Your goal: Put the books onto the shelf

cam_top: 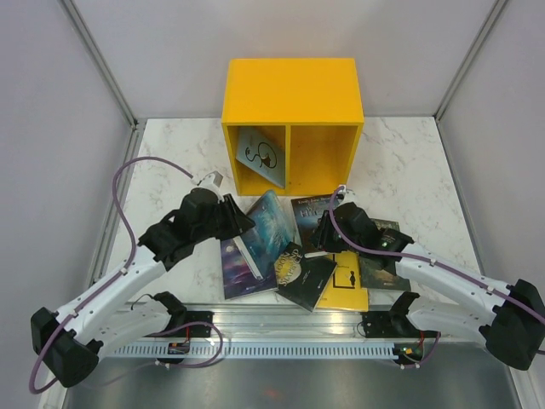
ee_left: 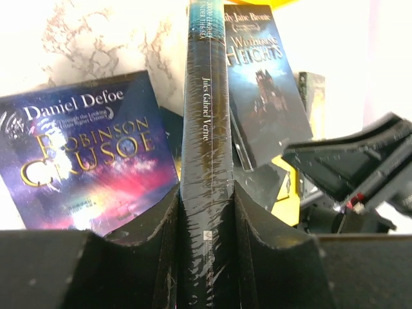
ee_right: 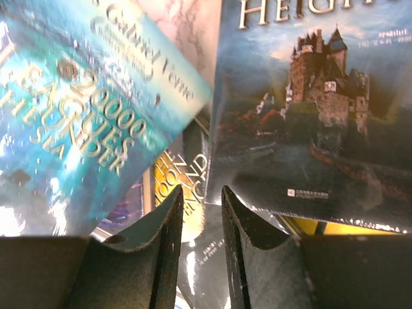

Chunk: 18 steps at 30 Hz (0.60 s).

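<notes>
A bright yellow shelf (cam_top: 289,85) with two open compartments is set at the back of the marble tabletop (cam_top: 170,153). A light blue book (cam_top: 258,158) with a cat outline is leaned in its left compartment. The other books (cam_top: 300,274) are spread on the tabletop in front of it. The left hand (ee_left: 206,212) is clamped on the spine of a teal book (ee_left: 206,129) marked "Jules Gabriel Verne". The right hand (ee_right: 203,206) is held narrowly parted, with nothing seen between its fingers, just below a dark castle cover (ee_right: 309,116) lettered "Heights". "Daniel Defoe, Robinson Crusoe" is read on a purple book (ee_left: 84,167).
</notes>
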Tool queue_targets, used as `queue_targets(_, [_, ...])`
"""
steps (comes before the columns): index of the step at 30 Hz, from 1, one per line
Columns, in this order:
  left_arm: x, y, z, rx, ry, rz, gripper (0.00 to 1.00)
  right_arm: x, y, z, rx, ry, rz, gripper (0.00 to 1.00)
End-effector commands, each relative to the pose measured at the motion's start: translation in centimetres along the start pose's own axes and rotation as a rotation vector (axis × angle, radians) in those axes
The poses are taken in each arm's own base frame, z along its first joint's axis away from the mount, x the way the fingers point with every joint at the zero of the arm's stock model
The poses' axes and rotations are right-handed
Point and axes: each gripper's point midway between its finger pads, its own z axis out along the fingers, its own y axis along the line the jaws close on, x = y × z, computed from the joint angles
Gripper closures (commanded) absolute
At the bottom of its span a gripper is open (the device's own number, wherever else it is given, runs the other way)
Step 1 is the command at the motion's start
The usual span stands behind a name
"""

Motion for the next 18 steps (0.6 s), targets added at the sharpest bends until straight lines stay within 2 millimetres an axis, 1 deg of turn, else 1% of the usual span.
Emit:
queue_targets(1, [-3.6, -4.6, -0.1, 0.118, -0.084, 0.019, 0.98, -0.4, 0.0, -0.5, 0.010, -0.008, -0.023, 0.65])
queue_targets(3, [-2.6, -5.2, 0.4, 0.137, -0.030, 0.039, 0.98, -0.5, 0.2, -0.5, 0.006, -0.002, -0.032, 0.66])
queue_targets(4, [-2.2, -5.2, 0.7, 0.130, -0.019, 0.043, 0.98, -0.5, 0.2, -0.5, 0.005, 0.001, -0.033, 0.66])
queue_targets(5, [-1.9, -5.4, 0.6, 0.128, -0.018, 0.044, 0.98, -0.6, 0.4, -0.5, 0.001, 0.001, -0.029, 0.65])
queue_targets(7, [-0.6, -5.4, 0.7, 0.132, 0.016, 0.031, 0.98, -0.7, 1.1, -0.3, -0.021, 0.006, -0.012, 0.64])
queue_targets(9, [0.7, -5.3, 0.8, 0.140, 0.069, 0.024, 0.98, -0.2, 2.3, 0.5, -0.070, 0.042, 0.006, 0.64])
queue_targets(10, [1.6, -5.6, 0.7, 0.162, 0.111, 0.023, 0.98, 0.1, 2.5, 0.8, -0.075, 0.055, 0.013, 0.65])
queue_targets(11, [2.5, -5.7, 0.7, 0.165, 0.139, 0.025, 0.98, 0.5, 2.4, 1.7, -0.071, 0.071, 0.017, 0.65])
queue_targets(12, [3.3, -5.6, 0.7, 0.166, 0.164, 0.023, 0.98, 0.7, 2.4, 2.1, -0.067, 0.081, 0.021, 0.66])
queue_targets(13, [4.1, -5.9, 0.5, 0.182, 0.198, 0.025, 0.98, 0.9, 2.3, 2.5, -0.063, 0.084, 0.027, 0.66])
queue_targets(14, [4.8, -6.0, 0.5, 0.187, 0.222, 0.033, 0.98, 1.4, 2.1, 3.2, -0.062, 0.100, 0.030, 0.66])
queue_targets(15, [5.9, -6.6, 0.3, 0.215, 0.268, 0.047, 0.97, 1.8, 2.1, 3.5, -0.067, 0.114, 0.033, 0.66])
queue_targets(16, [6.4, -6.6, 0.3, 0.224, 0.288, 0.072, 0.94, 2.0, 2.1, 3.8, -0.065, 0.118, 0.035, 0.66])
queue_targets(17, [7.2, -6.8, 0.4, 0.230, 0.316, 0.089, 0.82, 2.3, 1.8, 4.4, -0.056, 0.126, 0.035, 0.66])
queue_targets(18, [7.4, -7.1, 0.3, 0.241, 0.327, 0.103, 0.74, 2.4, 1.8, 4.7, -0.053, 0.129, 0.037, 0.66])
